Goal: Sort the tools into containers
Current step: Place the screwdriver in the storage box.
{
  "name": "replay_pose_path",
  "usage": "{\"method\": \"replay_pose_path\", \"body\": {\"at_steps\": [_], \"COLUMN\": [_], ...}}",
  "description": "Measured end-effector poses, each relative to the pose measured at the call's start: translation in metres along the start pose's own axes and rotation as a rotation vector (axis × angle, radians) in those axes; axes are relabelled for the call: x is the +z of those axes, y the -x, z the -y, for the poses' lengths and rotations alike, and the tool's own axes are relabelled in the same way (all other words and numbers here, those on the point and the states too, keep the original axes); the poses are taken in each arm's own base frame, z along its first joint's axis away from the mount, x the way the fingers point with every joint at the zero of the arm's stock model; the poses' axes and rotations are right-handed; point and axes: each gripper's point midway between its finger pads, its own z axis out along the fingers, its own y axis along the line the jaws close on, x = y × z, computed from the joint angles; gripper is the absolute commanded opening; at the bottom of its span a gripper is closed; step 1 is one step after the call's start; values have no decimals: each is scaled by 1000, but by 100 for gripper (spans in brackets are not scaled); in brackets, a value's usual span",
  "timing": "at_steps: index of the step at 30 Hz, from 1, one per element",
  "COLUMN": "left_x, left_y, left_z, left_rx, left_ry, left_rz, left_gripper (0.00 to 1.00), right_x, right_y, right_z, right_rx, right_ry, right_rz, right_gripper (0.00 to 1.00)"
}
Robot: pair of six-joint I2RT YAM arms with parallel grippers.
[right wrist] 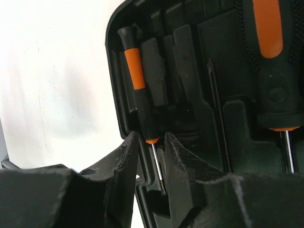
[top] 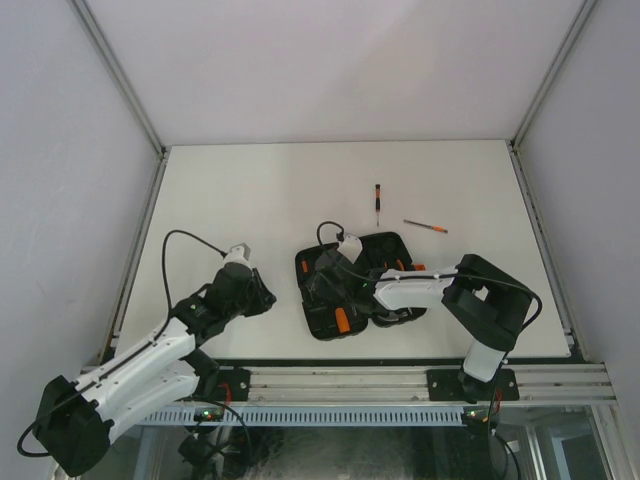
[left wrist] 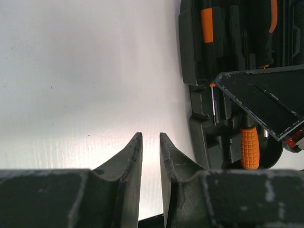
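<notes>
- Orange-and-black screwdriver (right wrist: 140, 102) lies slotted at the left edge of the case (right wrist: 199, 109): light, stiff, probably best gripped by its ribbed handle.
- Slightly open, the right claw (right wrist: 151, 156) straddles its shaft unclamped; the left claw (left wrist: 151, 152), barely open, holds nothing.

We see a white table (top: 250, 200) between pale grey walls (top: 60, 150). The tool case (right wrist: 116, 71) is black throughout. Inside it, the small screwdriver (right wrist: 140, 90) runs from a black cap through an orange band, a black knurled grip and an orange collar to a silvery shaft. The big handle (right wrist: 268, 47) is black with a fine dotted texture and an orange inlay. We also note a ribbed orange grip (left wrist: 250, 147). One loose screwdriver (top: 377, 200) is orange and black, the slanted screwdriver (top: 425, 226) grey and orange. The left gripper (left wrist: 151, 142) and right gripper (right wrist: 152, 142) are dull black with pale scuffs. The left arm (top: 140, 365) and right arm (top: 410, 290) are white with black joints
</notes>
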Motion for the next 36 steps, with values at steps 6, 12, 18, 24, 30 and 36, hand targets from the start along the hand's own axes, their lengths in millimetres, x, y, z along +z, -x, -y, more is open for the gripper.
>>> {"method": "replay_pose_path", "body": {"at_steps": [6,12,18,24,30,36], "left_x": [1,4,6,12,14,14], "left_y": [-1,-3,-4,-3,9,12], "left_z": [-1,-2,-3,0,15,19], "left_rx": [1,5,25,45,42,40], "left_ry": [6,15,20,11,-20,-34], "left_rz": [-6,-17,-21,-27,-9,-3], "left_gripper": [23,24,23,20,19,19], "right_x": [1,-1,-16,-23,-17,-6], "right_y": [3,7,31,42,38,27], "right_z": [3,6,-4,-10,-23,-28], "right_rx": [-21,-97,-197,-236,-268,-285], "right_ry": [-7,-14,11,55,92,105], "right_rz": [3,4,37,24,-36,-97], "right_gripper": [27,27,28,26,25,23]}}
